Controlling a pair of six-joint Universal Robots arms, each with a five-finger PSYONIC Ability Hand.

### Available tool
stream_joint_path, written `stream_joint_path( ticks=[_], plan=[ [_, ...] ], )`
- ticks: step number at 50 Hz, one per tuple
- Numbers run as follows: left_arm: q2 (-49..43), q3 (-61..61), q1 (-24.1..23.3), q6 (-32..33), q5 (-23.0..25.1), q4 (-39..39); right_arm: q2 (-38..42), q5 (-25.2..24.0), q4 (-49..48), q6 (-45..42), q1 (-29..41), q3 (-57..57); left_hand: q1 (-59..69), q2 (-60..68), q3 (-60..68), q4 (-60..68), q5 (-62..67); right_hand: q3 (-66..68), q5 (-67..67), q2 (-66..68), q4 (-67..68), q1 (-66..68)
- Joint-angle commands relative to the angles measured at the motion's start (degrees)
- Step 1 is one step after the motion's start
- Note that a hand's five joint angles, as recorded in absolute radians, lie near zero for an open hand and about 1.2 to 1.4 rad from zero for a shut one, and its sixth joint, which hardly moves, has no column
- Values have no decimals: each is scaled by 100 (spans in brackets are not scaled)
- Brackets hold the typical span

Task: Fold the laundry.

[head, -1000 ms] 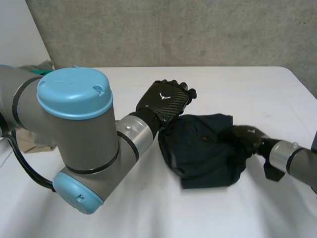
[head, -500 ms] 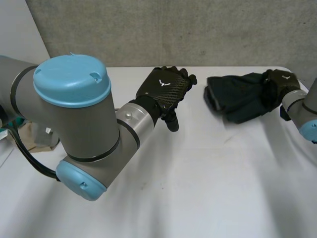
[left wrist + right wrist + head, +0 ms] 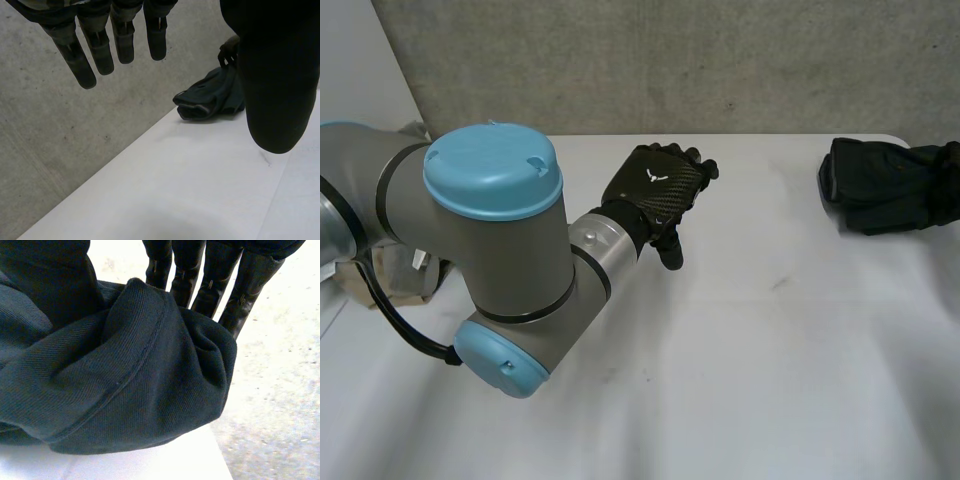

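Your left hand (image 3: 658,186) hovers over the middle of the white table (image 3: 740,350), fingers (image 3: 100,45) straight and spread, nothing in them. The dark garment (image 3: 880,190) is bunched up at the far right corner, well apart from that hand. Your right hand (image 3: 210,275) grips it, a thick fold pinched between thumb and fingers. You cannot tell if the bundle rests on the table

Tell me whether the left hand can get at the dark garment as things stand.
Probably, with a long stretch: bare white table lies between the open left hand and the dark garment at the far right edge, though the right hand grips it.
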Motion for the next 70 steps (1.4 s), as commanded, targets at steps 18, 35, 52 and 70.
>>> stream_joint_path(
  ticks=[18,35,52,70],
  plan=[
    [72,-28,157,-18,-44,-7,-788,1156,-350,-2194,-4,1042,12,74,59,35,59,-5504,-5376,-5717,-5612,-2539],
    [266,138,2213,333,-273,968,-4868,-1110,-3154,-1861,831,6712,-274,-212,-227,-251,-227,-5504,-5376,-5717,-5612,-2539],
    [-2185,1983,4060,2408,-264,1277,-6038,-2193,-2215,-1940,1306,8867,863,925,910,885,909,-5504,-5376,-5717,-5612,-2539],
    [-78,342,2058,994,-334,1663,-6187,-1912,-1968,-1914,1183,9061,6352,6413,6398,6374,6398,-5504,-5376,-5717,-5612,-2539]
  ],
)
